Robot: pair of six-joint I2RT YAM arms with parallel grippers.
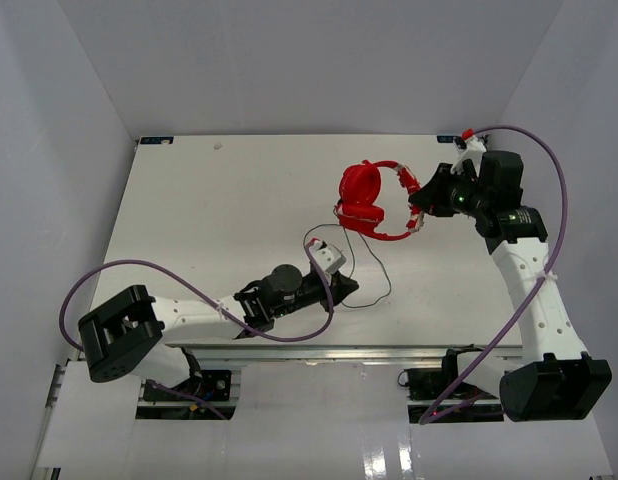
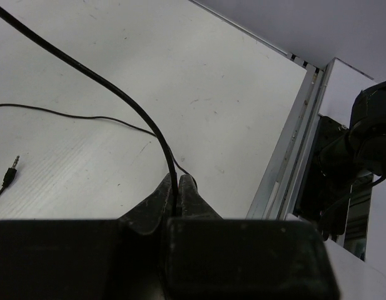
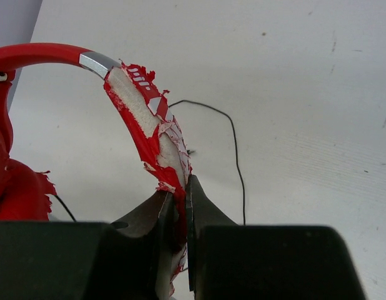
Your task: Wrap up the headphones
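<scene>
Headphones (image 1: 364, 195) are over the far-right part of the bench (image 1: 209, 200); can't tell if the cups touch it. Right pincer (image 3: 180, 187) is clenched on the peeling headband (image 3: 146, 125). Left pincer (image 2: 178, 184) is clenched on the cord (image 2: 118, 94), plug (image 2: 10, 170) lying loose. Likely first loop: hold band steady, light cord tension, avoid the flaking padding.
</scene>
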